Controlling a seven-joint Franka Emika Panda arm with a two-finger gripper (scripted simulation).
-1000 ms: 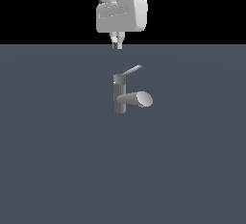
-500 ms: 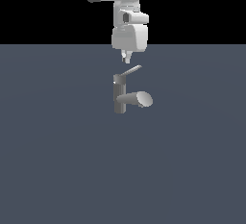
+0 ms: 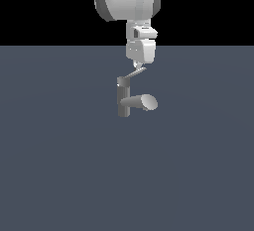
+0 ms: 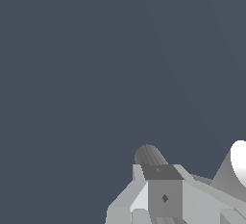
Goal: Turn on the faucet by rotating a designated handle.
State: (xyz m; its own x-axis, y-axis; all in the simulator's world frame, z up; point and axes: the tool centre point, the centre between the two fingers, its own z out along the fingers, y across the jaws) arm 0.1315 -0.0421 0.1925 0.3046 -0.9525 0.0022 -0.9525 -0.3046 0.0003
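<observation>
Table (image 3: 59,165) carries the faucet (image 3: 124,101) near centre, spout toward 3 o'clock. Arm hangs over it; pincer (image 3: 136,66) tip sits at the handle (image 3: 134,74), whose long axis slants from post top up toward 2 o'clock. Touching or just beside: can't tell. Pincer open/closed: can't tell in exterior view; wrist view shows handle end close, spout not clear.

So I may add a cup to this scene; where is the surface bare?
Bare grey floor borders the faucet on both sides and in front. It is crowded only above the post, where the gripper meets the handle.
</observation>
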